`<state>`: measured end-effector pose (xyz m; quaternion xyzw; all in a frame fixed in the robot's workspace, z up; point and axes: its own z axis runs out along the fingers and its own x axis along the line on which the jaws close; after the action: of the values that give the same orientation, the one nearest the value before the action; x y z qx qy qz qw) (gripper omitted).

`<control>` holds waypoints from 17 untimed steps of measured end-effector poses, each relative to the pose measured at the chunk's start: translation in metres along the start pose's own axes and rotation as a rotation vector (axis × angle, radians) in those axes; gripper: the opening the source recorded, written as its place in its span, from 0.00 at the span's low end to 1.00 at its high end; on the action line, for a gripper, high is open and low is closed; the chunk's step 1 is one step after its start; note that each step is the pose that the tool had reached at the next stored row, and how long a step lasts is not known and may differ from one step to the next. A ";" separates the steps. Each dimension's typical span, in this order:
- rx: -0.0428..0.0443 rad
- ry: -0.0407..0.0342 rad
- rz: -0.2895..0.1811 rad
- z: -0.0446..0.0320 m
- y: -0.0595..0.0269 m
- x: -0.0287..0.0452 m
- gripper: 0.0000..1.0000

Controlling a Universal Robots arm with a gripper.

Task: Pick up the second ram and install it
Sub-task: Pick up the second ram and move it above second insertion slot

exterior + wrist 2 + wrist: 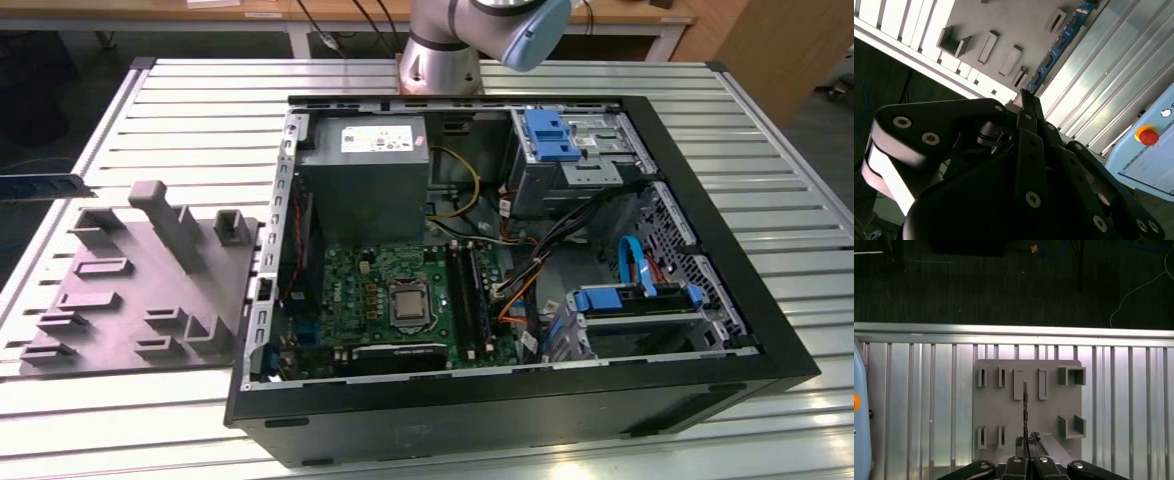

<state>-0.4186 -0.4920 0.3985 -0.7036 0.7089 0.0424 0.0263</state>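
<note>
My gripper (1026, 450) is shut on the second ram (1060, 44), a thin blue board with black chips that juts out from between the closed fingers (1023, 102). In the first wrist view the ram (1025, 410) shows edge-on as a dark line. It hangs high above the grey slotted fixture (1049, 415), apart from it. In the exterior view the fixture (140, 280) lies at the left, beside the open computer case (521, 400). Inside the case is the green motherboard (380, 290) with its long black memory slots (470, 290).
The case holds a grey power supply (363, 180), a drive cage with blue clips (554, 135) and loose cables (534, 260). The arm's base (441, 50) stands behind the case. A light-blue panel with a red button (1146, 135) sits beside the ribbed metal table (1134, 405).
</note>
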 end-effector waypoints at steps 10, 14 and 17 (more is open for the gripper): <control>-0.0057 0.0000 0.001 -0.0006 -0.0298 -0.0003 0.11; -0.0086 -0.0001 0.001 -0.0009 -0.0448 -0.0004 0.11; -0.0109 0.0000 0.001 -0.0012 -0.0564 -0.0005 0.11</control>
<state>-0.3622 -0.4920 0.3984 -0.7033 0.7090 0.0463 0.0225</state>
